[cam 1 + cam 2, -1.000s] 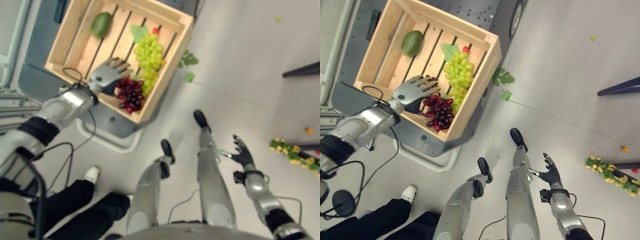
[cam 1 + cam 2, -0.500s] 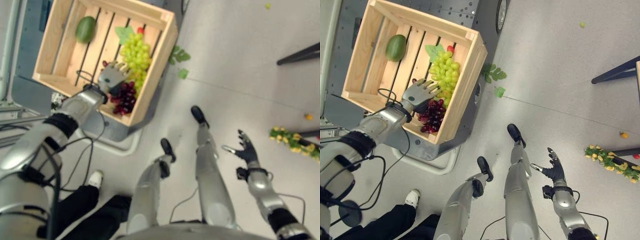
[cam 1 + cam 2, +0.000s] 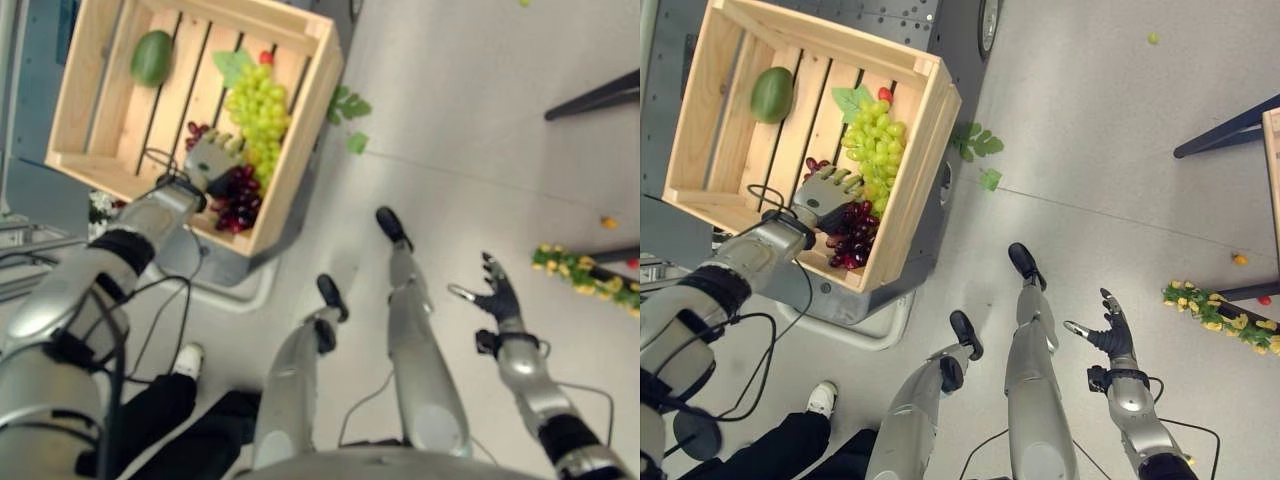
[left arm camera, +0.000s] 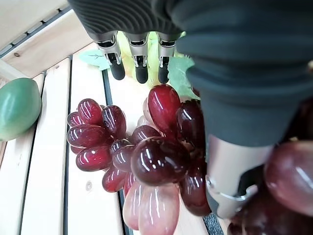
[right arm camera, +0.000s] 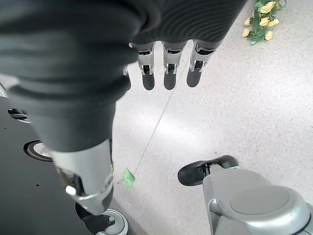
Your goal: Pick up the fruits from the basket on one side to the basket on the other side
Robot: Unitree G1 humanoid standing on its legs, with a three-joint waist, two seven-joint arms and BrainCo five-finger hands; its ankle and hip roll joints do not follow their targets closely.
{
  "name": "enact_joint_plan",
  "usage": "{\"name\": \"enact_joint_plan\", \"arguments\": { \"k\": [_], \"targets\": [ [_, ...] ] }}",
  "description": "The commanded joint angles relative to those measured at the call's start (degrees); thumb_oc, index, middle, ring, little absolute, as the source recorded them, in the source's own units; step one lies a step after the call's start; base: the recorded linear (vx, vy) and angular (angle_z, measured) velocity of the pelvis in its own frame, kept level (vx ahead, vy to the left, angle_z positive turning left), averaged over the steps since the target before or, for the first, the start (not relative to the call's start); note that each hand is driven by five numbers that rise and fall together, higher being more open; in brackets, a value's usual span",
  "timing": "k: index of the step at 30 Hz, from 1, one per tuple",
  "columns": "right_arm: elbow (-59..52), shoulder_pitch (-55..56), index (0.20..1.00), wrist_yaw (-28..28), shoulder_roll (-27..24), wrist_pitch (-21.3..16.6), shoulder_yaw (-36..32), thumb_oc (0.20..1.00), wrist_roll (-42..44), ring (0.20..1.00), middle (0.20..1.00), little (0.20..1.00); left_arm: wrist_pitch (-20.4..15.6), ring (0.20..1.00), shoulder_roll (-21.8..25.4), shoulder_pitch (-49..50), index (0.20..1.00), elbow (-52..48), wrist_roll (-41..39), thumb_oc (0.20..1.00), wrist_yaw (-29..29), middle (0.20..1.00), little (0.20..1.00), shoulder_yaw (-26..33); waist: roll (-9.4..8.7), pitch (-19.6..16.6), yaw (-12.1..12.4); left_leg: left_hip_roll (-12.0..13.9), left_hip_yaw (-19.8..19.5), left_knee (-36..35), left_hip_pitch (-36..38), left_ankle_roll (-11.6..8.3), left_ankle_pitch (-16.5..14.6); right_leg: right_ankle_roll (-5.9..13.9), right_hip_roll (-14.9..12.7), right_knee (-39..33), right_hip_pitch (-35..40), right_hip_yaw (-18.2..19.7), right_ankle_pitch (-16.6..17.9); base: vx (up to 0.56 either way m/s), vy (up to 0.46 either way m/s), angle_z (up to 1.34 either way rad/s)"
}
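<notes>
Eye views: left hand (image 3: 823, 193) down in wooden crate (image 3: 925, 150), over red grapes (image 3: 847, 241), beside green grapes (image 3: 869, 140); mango (image 3: 771, 94) well apart in far corner. Right hand (image 3: 1110, 335) spread wide over grey floor (image 3: 1100, 180), idle. Leaves (image 3: 978, 143) and yellow flowers (image 3: 1215, 313) loose on floor.

Left wrist view: fingers (image 4: 118, 70) straight past red grapes (image 4: 146, 156), thumb alongside, not yet closed. Risk: loose bunch slipping or snagging green grapes on lift.

Right wrist view: fingers (image 5: 167, 73) straight, holding nothing
</notes>
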Motion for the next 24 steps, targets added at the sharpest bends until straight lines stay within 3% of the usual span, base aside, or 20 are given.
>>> {"name": "enact_joint_plan", "arguments": {
  "k": [1,8,13,17,18,19,20,24],
  "targets": [
    [-4.48,0.92,1.0,-0.74,-2.63,-2.15,-1.37,1.0,0.55,1.0,1.0,1.0,-2.4,1.0,6.71,-0.66,1.0,-3.47,1.88,1.0,-1.86,1.0,1.0,-1.74,0.34,0.08,-1.18,1.34,-1.02,-5.58,-4.84,-2.48,7.55,1.97,0.09,0.59,3.22,-2.32,-6.06,0.0,0.0,0.0],
    [-4.11,-0.13,1.0,-0.61,-2.81,-2.0,-1.01,1.0,-0.11,1.0,1.0,1.0,-3.71,1.0,11.91,2.58,1.0,-6.34,2.32,1.0,-2.26,1.0,1.0,-1.61,0.87,0.25,-0.57,1.26,-1.28,-5.85,-4.59,-2.48,7.7,1.73,0.31,0.89,3.23,-2.49,-6.33,0.0,0.001,-0.01],
    [-4.45,-0.24,1.0,-0.46,-3.0,-2.01,-1.09,1.0,-0.01,1.0,1.0,1.0,-3.84,1.0,11.66,4.92,1.0,-4.42,2.96,1.0,-2.44,1.0,1.0,-0.62,0.85,0.35,-0.61,1.25,-1.27,-5.87,-4.53,-2.5,7.68,1.72,0.37,0.95,3.25,-2.4,-6.4,0.0,0.0,0.0],
    [-4.81,-0.94,1.0,-0.58,-3.22,-2.16,-0.49,1.0,-0.12,1.0,1.0,1.0,-2.77,1.0,7.78,6.72,1.0,1.81,3.72,1.0,-1.93,1.0,1.0,0.33,0.46,0.5,-0.92,1.4,-1.16,-5.84,-4.61,-2.61,7.7,1.69,0.48,1.27,2.99,-2.49,-6.48,0.0,0.004,-0.01],
    [-5.01,-0.97,1.0,-0.74,-3.21,-2.14,-0.43,1.0,-0.14,1.0,1.0,1.0,-2.09,0.555,6.22,7.43,0.555,3.9,3.64,0.555,-1.82,0.555,0.555,1.27,0.22,0.55,-1.11,1.46,-1.08,-5.83,-4.71,-2.67,7.74,1.69,0.49,1.22,3.01,-2.45,-6.41,0.0,0.0,0.0],
    [-5.2,-1.08,1.0,-0.73,-3.26,-2.17,-0.3,1.0,-0.04,1.0,1.0,1.0,-1.42,0.479,5.02,7.47,0.479,5.7,3.68,0.479,-1.79,0.479,0.479,1.6,-0.01,0.6,-1.26,1.56,-1.06,-5.81,-4.79,-2.7,7.77,1.67,0.53,1.23,2.9,-2.5,-6.4,-0.01,0.016,-0.04],
    [-5.82,-0.96,1.0,-0.87,-3.35,-2.26,-0.43,1.0,0.0,1.0,1.0,1.0,-0.36,0.2,2.27,8.96,0.2,9.71,4.04,0.2,-2.1,0.2,0.2,3.03,-0.5,0.72,-1.57,1.71,-0.92,-5.94,-4.95,-2.78,7.83,1.68,0.55,1.15,2.7,-2.54,-6.26,-0.01,0.01,-0.06],
    [-6.49,-0.97,1.0,-0.96,-3.63,-2.2,-0.42,1.0,0.38,1.0,1.0,1.0,0.27,0.2,-0.86,10.35,0.2,12.66,4.23,0.2,-2.7,0.2,0.2,4.19,-0.93,0.93,-2.05,1.87,-0.71,-5.99,-5.22,-2.93,7.94,1.66,0.69,1.2,2.34,-2.38,-6.11,0.0,0.004,-0.04]
  ]
}}
